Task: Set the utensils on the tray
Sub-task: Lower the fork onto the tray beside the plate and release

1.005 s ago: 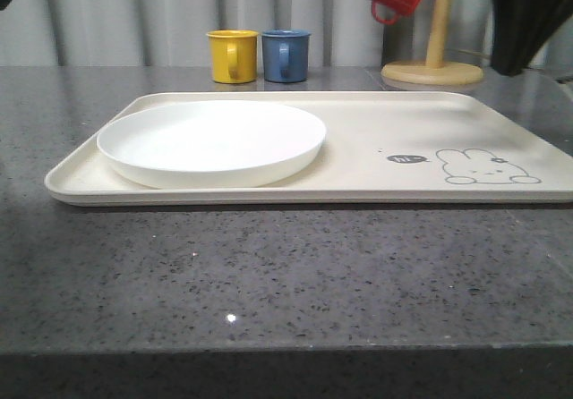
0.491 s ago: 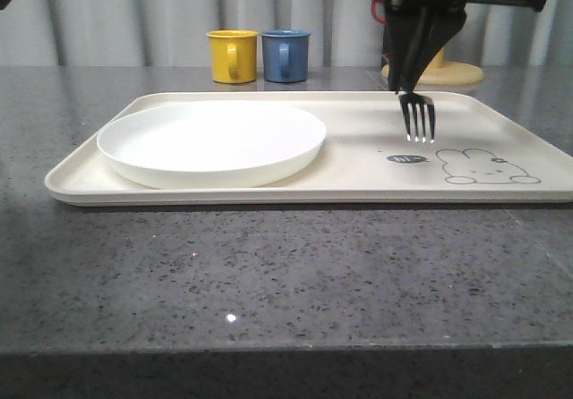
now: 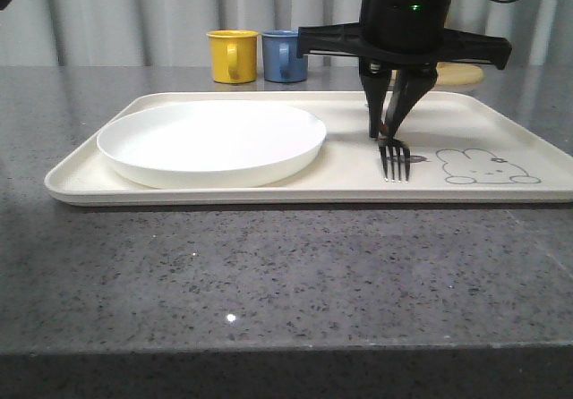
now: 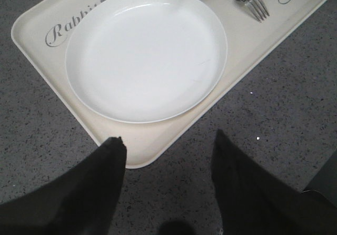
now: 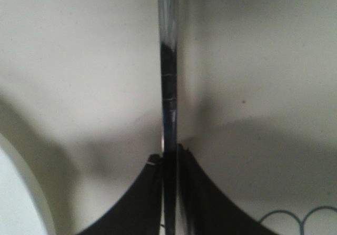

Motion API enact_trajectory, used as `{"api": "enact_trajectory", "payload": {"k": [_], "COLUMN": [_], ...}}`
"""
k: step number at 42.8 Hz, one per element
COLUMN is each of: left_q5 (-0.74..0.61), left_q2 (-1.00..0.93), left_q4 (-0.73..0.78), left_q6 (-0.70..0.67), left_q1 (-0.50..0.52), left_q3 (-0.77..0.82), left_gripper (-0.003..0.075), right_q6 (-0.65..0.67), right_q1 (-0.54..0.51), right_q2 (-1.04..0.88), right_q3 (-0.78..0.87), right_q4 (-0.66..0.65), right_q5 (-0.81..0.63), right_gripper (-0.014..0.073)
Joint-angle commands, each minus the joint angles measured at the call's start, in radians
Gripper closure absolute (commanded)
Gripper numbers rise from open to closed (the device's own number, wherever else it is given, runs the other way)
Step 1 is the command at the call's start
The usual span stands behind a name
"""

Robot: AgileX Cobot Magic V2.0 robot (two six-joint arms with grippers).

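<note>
The cream tray lies across the counter with the round white plate on its left half. My right gripper is shut on the handle of the silver fork. The fork points tines-down at the tray, just left of the rabbit drawing; whether it touches I cannot tell. In the right wrist view the fork handle runs straight out from the closed right gripper over the tray. My left gripper hangs open over the counter beside a tray corner, near the plate, far from the fork.
A yellow mug and a blue mug stand behind the tray. The wooden base of a mug stand is at the back right, partly behind my right arm. Grey speckled counter stretches in front of the tray.
My right arm has come in from the upper right, moving left and down with the fork. The tines now sit lower, at the tray beside the rabbit drawing.
</note>
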Motion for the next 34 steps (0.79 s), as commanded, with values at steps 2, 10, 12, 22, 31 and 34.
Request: {"api": "enact_trajectory", "payload": {"k": [2,10,12,22,31,34], "left_q5": [-0.067,-0.067,-0.067,-0.067,-0.067,-0.067], "left_q2": [-0.014,-0.014,-0.014,-0.014,-0.014,-0.014], "left_q4": [0.001,0.001,0.001,0.001,0.001,0.001], "left_q6": [-0.010,-0.010,-0.010,-0.010,-0.010,-0.010], "left_q1": [-0.008,-0.008,-0.008,-0.008,-0.008,-0.008], "left_q3": [-0.030,-0.030,-0.030,-0.030,-0.030,-0.030], "left_gripper": [0.0353,0.0353,0.0353,0.0353,0.0353,0.0353], "right_q6": [0.002,-0.002,-0.036,-0.266,-0.396,-0.430], "right_q1": [-0.001,-0.001,-0.001,-0.054,-0.209,-0.272], "right_q2": [-0.052,-0.074,-0.093,-0.189,-0.277,-0.302], "right_q3": [-0.034,-0.034,-0.034,-0.018,0.086,0.131], "right_q4": [-0.025,-0.028,-0.032,-0.039,-0.036,-0.034], "right_q5": [-0.025,-0.024,-0.023,0.086,0.151,0.153], "right_gripper": [0.0330,0.0321,0.0321,0.0321,0.0321,0.0320]}}
